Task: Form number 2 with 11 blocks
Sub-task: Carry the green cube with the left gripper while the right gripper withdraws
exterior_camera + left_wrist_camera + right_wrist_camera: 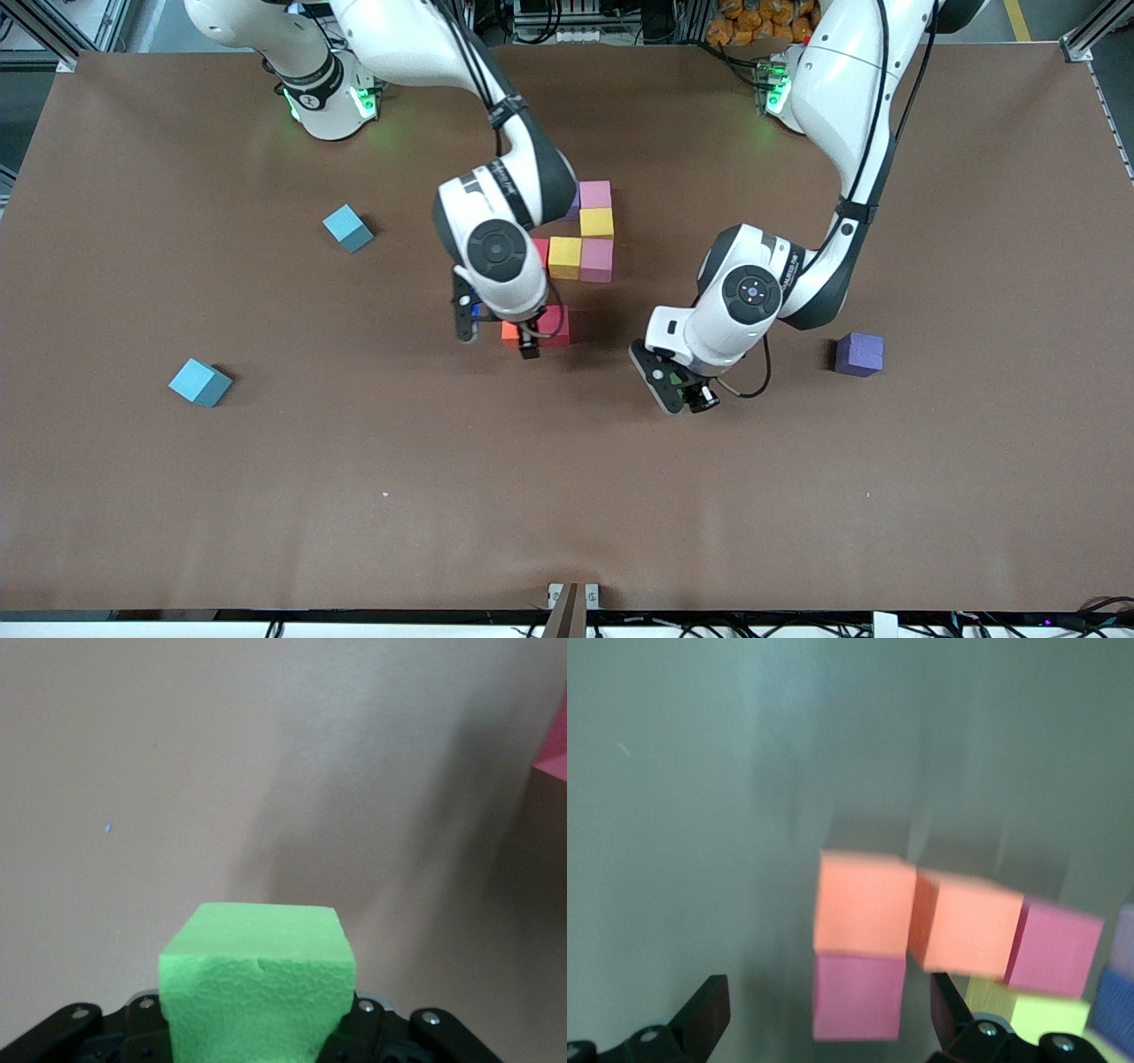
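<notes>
two teal-blue cubes (347, 228) (200, 383) lie well apart from everything, out at about nine o'clock of the build toward the right arm's end of the table, and play no part here. the risk starts at the right gripper (498, 341), which hangs well above the bottom row of the number 2 (580, 257) with its fingers spread wide and nothing between them. in the right wrist view two orange blocks (864, 904) (970, 926) sit side by side, touching, with a pink block (858, 997) against the first, all well below the open fingers (709, 1014). a careless move down could clip these light foam cubes and break the row. at about one o'clock of that gripper the upper rows stand: a pink block (595, 194), a yellow block (597, 222) and, below them, a yellow and pink pair, touching. next comes the left gripper (684, 399), at about four o'clock of the digit and over bare table, clamped on the green block (257, 983). the cube fills the space between its fingers and juts out past them, so it is squarely in the hand, not on the table. as i judge it, both arms are crowded round one small spot, so bringing the green block in while the right arm is there could knock wrists together, or shove seated blocks out of line. the soft foam could also twist in the grip and land crooked. at three o'clock of the left gripper the purple block (859, 354) lies alone, not yet placed.
</notes>
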Tool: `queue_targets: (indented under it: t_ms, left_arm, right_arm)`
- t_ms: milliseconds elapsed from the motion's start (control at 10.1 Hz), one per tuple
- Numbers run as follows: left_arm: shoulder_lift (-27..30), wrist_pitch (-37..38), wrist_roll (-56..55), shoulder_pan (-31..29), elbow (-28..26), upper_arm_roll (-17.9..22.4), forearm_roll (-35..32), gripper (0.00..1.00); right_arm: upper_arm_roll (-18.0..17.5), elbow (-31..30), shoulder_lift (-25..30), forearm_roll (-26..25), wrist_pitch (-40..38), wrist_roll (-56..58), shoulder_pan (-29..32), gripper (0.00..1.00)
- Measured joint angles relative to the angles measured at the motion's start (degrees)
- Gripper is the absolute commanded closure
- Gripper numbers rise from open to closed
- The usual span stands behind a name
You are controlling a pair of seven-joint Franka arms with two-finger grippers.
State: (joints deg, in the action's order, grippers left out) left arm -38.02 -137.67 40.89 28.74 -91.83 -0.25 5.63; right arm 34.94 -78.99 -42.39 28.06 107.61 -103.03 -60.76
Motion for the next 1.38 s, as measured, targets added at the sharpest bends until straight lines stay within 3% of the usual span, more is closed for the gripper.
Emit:
queue_targets:
  t_ms: [296,888,1382]
  left_arm:
    - [0.56,1.04,2.14,0.36,-0.06,-0.70,-0.01,1.00]
    - [-0.94,1.14,-1.25,5.88,1.42,-1.07,-3.05,1.00]
    - [-3.71,1.82,-3.86,9.09,3.33,-0.98,-5.98,1.00]
  right_arm:
    - [9.06,-0.18,2.38,0.07,-7.95,18.63,4.18,0.00]
    - [15.80,-0.33,7.10,0.03,-17.16,58.49,20.36,0.00]
    - [23.81,-0.39,10.74,-0.60,-19.70,88.58,15.97,0.00]
